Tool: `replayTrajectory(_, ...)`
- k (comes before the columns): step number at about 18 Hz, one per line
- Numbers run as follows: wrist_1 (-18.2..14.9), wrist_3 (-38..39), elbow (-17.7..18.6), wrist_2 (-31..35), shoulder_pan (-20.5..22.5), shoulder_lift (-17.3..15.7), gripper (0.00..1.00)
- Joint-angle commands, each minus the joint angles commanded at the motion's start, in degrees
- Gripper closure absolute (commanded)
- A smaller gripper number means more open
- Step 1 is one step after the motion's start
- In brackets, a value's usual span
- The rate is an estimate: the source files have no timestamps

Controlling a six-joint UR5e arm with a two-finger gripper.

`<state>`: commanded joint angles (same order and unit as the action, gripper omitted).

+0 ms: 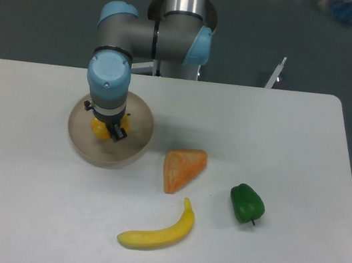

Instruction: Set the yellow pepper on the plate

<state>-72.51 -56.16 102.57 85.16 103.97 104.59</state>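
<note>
The yellow pepper [100, 129] is over the inside of the round beige plate [133, 153] at the table's left. Only small yellow-orange parts of it show from under the arm's wrist. My gripper [110, 128] points straight down over the plate's middle and is shut on the pepper. One dark fingertip [119, 134] shows beside the yellow. I cannot tell whether the pepper rests on the plate's floor or hangs just above it.
An orange-pink triangular wedge [183, 168] lies just right of the plate. A yellow banana [158, 232] lies near the front edge. A green pepper [246, 203] sits at the right. The arm's base [181, 18] stands behind the table's back edge.
</note>
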Motion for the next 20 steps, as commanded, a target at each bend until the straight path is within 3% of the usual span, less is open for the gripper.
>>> replayTrajectory(11, -0.09, -0.18, -2.46, 0.44, 0.88, -0.09, 0.0)
replayTrajectory(20, 1.58, -0.26, -4.13, 0.53, 4.74, -0.97, 0.0)
